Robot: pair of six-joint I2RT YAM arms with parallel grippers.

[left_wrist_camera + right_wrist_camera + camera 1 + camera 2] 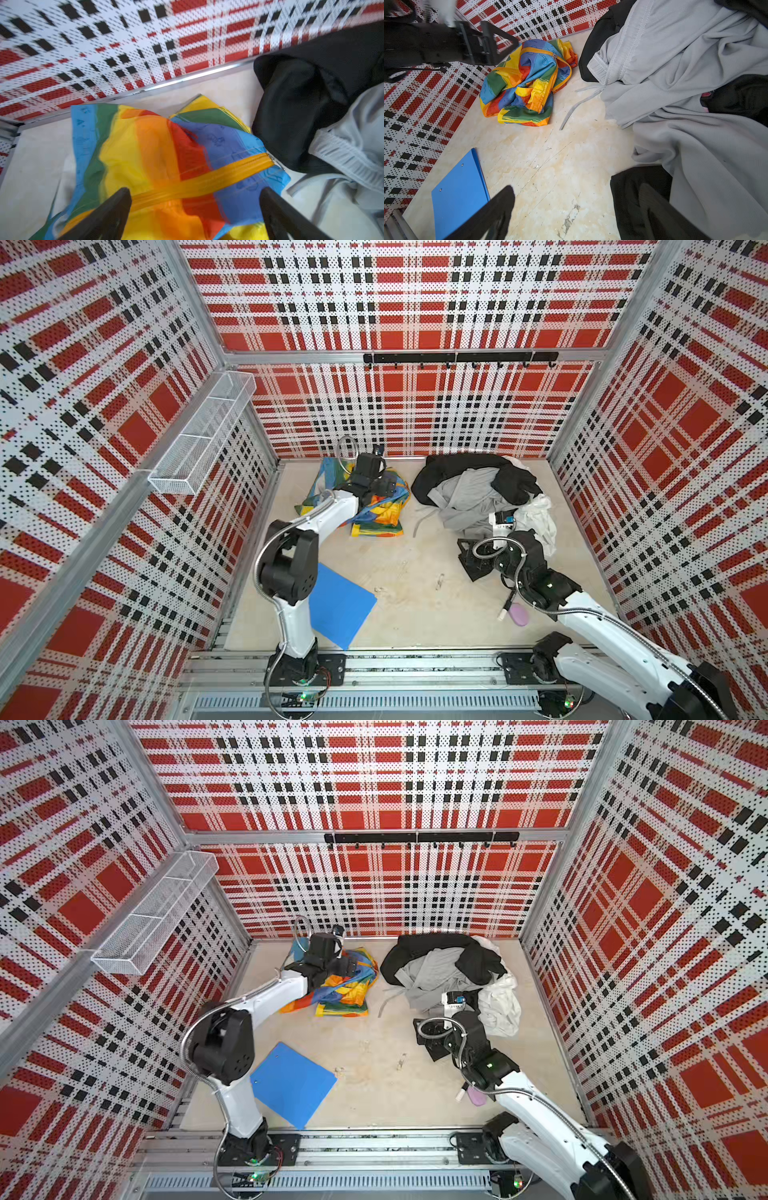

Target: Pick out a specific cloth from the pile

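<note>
**cloth [380,518] lying apart from pile [469,493]**

counter [419,605]: pale, scuffed, carrying everything.
pile: black, grey and white clothes heaped back right.
cloth: rainbow patches, crumpled in its own heap back left of middle, just beside pile. Touching or not, cannot tell. Probably put there to sit as a separate item, but task judged still under way.
blue folder [343,610]: flat, near side, well apart, unused.
left gripper [195,192]: over cloth, fingers [116,209] spread wide, nothing pinched.
right gripper [577,190]: above pile's near edge, fingers [497,207] also splayed and empty. One above bare counter, one above black garment [629,182]. Likely parked there.
Top views: left fingers hard to read against wrist body.
Left wrist view alone: the spread, plus yellow zipper [207,180] running between them.
Right wrist view alone: whole cloth heap with left gripper above it, and grey drawstring [572,111] trailing off pile toward cloth.
</note>
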